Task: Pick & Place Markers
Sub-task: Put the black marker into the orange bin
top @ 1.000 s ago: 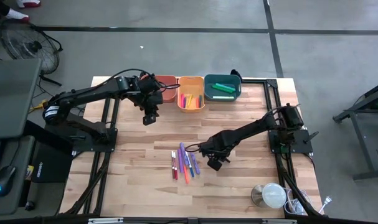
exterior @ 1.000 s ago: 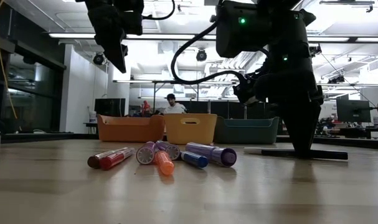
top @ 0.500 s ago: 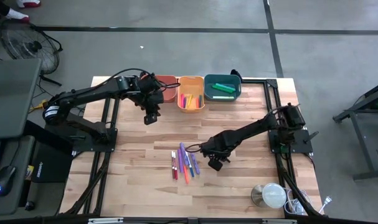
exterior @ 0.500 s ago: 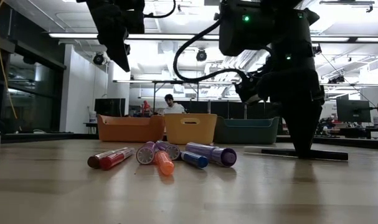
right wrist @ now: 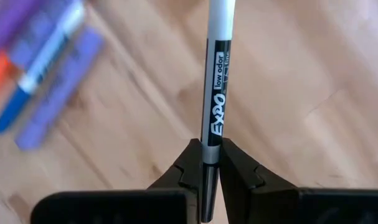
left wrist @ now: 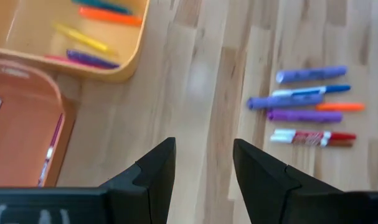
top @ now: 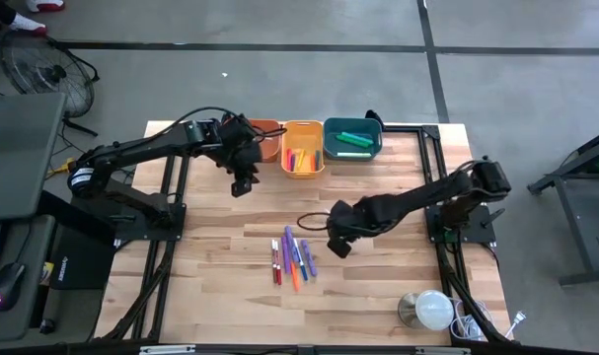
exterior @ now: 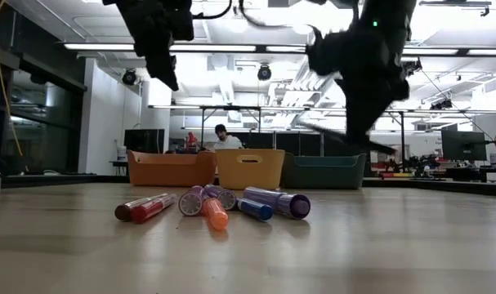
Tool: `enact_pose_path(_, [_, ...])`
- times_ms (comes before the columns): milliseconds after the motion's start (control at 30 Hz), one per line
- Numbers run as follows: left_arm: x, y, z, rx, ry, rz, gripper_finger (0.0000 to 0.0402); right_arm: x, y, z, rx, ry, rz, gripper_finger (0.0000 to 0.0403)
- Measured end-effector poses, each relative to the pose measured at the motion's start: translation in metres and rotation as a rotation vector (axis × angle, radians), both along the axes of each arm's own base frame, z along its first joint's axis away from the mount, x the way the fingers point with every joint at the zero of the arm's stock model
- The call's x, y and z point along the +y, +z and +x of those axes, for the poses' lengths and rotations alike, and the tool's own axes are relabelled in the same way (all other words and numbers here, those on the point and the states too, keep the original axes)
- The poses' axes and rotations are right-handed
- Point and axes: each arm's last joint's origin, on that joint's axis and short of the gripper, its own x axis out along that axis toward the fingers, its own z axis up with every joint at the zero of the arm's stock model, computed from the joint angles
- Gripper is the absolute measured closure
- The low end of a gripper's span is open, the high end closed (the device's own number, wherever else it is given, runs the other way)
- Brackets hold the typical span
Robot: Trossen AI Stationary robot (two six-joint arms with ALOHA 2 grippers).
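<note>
High view: overhead, straight down, far enough to take in the whole table (top: 210, 276) and both arms.

Low view: at tabletop level, facing across the table into the room; the loose markers (exterior: 207, 206) lie close before it.

Left wrist view: faces down past the left gripper (left wrist: 204, 165), fairly high; ahead of it the same markers, shared with high and low views.

Right wrist view: very near, facing down past the right gripper (right wrist: 205, 163) at wood and blurred markers beside it.

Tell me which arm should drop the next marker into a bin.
Left. The right gripper is shut on an Expo marker lifted above the table. The left gripper hangs open and empty near the bins.
</note>
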Motion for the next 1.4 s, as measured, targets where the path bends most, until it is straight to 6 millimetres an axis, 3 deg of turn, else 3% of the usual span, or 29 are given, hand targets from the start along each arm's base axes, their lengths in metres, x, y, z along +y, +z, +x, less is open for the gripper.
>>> enact_pose_path(300, [0.002,0.011,0.013,-0.199,-0.019,-0.057,0.0243,-0.011,0.061,-0.012,-0.343,-0.030,-0.155,0.0380])
enact_pose_path(600, [0.005,0.041,0.033,-0.574,-0.103,-0.121,0.0243,-0.032,0.106,-0.011,-0.643,-0.012,-0.298,0.0380])
enact_pose_path(833, [0.007,0.063,0.040,-0.801,-0.121,-0.097,0.0243,-0.049,0.124,0.000,-0.800,0.014,-0.380,0.0380])
enact_pose_path(1033, [0.009,0.069,0.041,-0.857,-0.093,-0.071,0.0243,-0.063,0.133,0.007,-0.902,0.043,-0.398,0.0380])
enact_pose_path(1400, [0.010,0.069,0.041,-0.855,-0.053,-0.047,0.0243,-0.081,0.122,0.030,-0.972,0.087,-0.367,0.0380])
